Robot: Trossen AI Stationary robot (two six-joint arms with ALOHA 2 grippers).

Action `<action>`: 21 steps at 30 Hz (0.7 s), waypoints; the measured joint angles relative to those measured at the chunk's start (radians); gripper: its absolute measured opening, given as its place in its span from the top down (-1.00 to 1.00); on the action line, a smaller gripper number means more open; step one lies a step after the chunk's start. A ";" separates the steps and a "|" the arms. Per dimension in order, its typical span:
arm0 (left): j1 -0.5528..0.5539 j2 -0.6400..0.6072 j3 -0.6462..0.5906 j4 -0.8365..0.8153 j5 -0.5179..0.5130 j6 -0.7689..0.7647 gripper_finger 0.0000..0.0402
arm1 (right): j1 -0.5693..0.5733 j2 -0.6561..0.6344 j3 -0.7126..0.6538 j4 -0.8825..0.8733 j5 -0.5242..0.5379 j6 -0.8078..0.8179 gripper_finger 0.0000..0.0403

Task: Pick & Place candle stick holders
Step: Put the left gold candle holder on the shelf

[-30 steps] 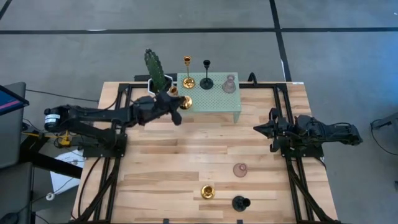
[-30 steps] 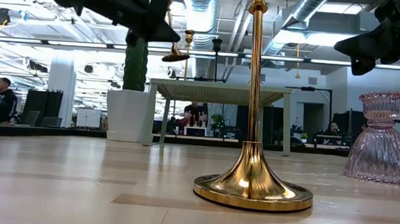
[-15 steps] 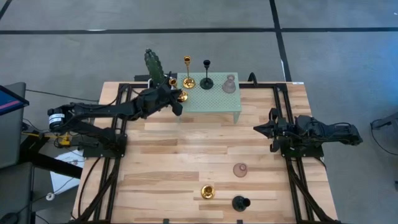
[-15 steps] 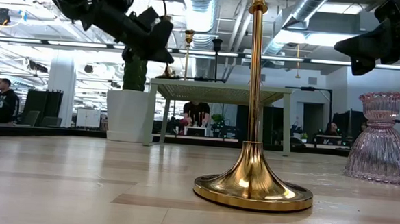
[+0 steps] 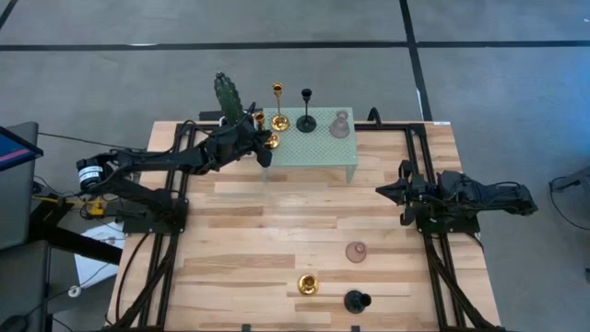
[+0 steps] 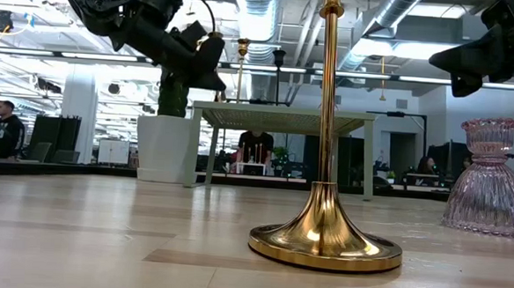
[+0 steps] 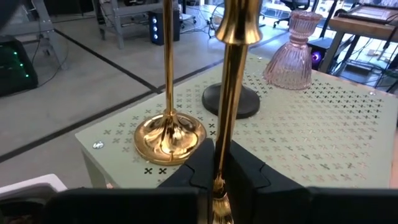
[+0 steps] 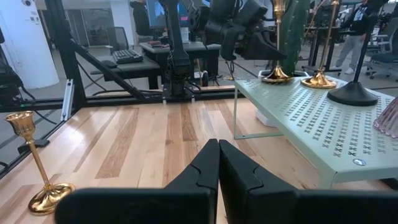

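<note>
Left gripper (image 7: pixel 217 180) clamped on the thin stem of a gold holder (image 7: pixel 233 74), held upright over the near-left corner of the green perforated stand (image 5: pixel 323 148). Its base sits at the stand surface; contact cannot be confirmed. Just beyond the gripper on the stand: second gold holder (image 7: pixel 169 134), black holder (image 7: pixel 239 102), pink glass holder (image 7: pixel 292 53). Cactus (image 5: pixel 229 97) just beside the gripper, in a white pot. No legible writing. Right gripper (image 8: pixel 217 165) closed, empty, well apart at the table's right side. Near it on the table: pink holder (image 5: pixel 356 251), gold holder (image 5: pixel 307 284), black holder (image 5: pixel 356 300).

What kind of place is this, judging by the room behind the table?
Probably an open-plan lab or workshop: exposed ceiling ducts, desks with a keyboard, and a seated person in the background.
</note>
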 joint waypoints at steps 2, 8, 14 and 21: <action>0.000 0.000 0.000 0.001 0.002 0.000 0.88 | 0.000 0.000 0.000 0.000 0.000 0.000 1.00; 0.004 0.000 0.000 0.007 0.031 0.000 0.89 | 0.000 0.000 0.000 0.000 0.000 0.000 1.00; 0.004 0.000 0.000 0.010 0.036 0.000 0.83 | 0.000 0.000 0.000 0.000 0.000 0.008 1.00; 0.004 0.000 0.000 0.018 0.028 0.007 0.74 | 0.000 0.000 0.000 0.000 0.000 0.008 1.00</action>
